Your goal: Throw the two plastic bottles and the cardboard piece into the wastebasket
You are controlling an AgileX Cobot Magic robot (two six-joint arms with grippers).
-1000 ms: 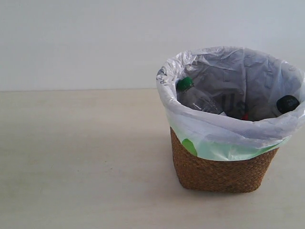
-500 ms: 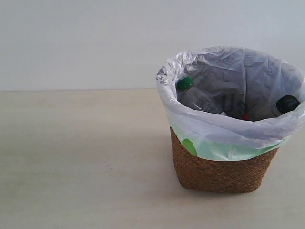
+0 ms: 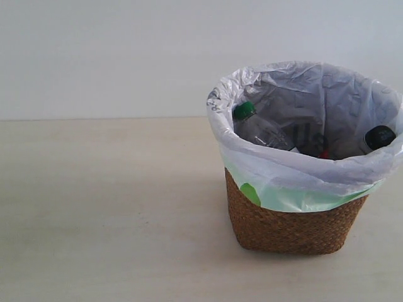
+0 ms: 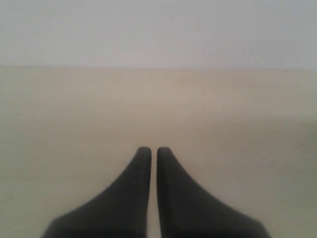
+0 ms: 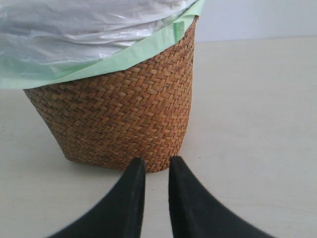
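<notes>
Nothing has moved since the earlier frame; the wicker wastebasket (image 3: 289, 226) stands as it did toward the right edge of the counter (image 3: 107, 207), with its plastic liner (image 3: 283, 176) folded over the rim. Both bottles lie inside it: the green-capped bottle (image 3: 252, 123) leans at the side nearer the left edge, and the black-capped bottle (image 3: 380, 136) sits at the opposite side. You cannot see the cardboard piece in any view; it may lie low, hidden by the liner. Your left pincer (image 4: 149, 149) is clenched on nothing over bare counter; your right pincer (image 5: 157, 163) is drawn nearly together, empty, just in front of the basket's foot. I judge the throwing done or nearly so; your next move calls for checking that the cardboard is inside.
</notes>
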